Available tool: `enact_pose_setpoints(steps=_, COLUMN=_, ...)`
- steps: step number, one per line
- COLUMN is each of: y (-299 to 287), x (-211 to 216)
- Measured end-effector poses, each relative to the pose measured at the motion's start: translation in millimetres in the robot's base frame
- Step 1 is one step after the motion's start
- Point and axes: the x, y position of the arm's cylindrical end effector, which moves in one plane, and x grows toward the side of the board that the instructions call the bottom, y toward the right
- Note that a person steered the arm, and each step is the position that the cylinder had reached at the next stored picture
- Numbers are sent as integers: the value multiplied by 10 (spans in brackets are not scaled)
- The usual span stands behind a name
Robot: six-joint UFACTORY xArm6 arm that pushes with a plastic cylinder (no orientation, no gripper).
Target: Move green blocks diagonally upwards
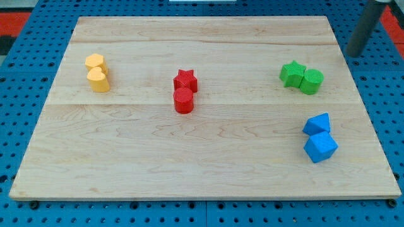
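Hanging off the board's top right corner, the rod's tip sits up and right of the green star, touching nothing; it has no fingers. The green cylinder touches the star's right side, so the pair's long axis runs left-right.

One camera looks down at a slant from the counter's 6 o'clock edge. It faces 12 o'clock, near enough that the counter fills the frame.

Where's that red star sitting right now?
The red star sits left of the board's middle, touching the red cylinder just below it.
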Motion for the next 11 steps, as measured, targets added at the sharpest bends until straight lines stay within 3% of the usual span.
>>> enact_pose_setpoints(steps=1, y=182, x=447)
enact_pose_setpoints(steps=2, y=-3, x=828)
enact_pose_setpoints(steps=3, y=-562, x=995)
enact_pose_setpoints(steps=5, y=-1015, x=662)
enact_pose_setpoints(steps=7, y=-1670, x=625)
enact_pose_setpoints(steps=11, y=-2001, x=-206)
